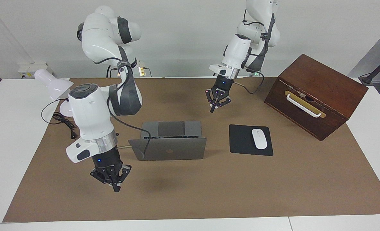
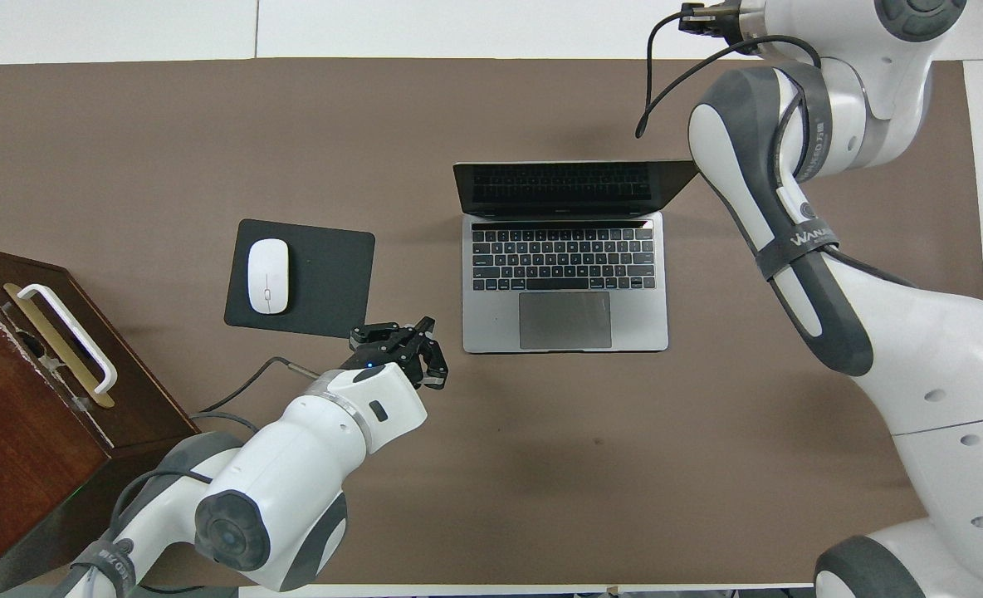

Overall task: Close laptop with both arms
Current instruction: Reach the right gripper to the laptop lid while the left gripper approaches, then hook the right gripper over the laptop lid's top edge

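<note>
Both hands shut, off laptop [image 1: 170, 146]: left hand [image 1: 212, 110], right hand [image 1: 116, 187].

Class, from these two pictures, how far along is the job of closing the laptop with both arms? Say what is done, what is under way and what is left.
Done: nothing on the laptop itself; its lid stands open. Under way: the left gripper, shut, hangs over bare mat near the laptop's front corner; the right gripper, shut, hangs over the mat on the lid's side. Neither touches it. Left: reach the lid and fold it down.
</note>
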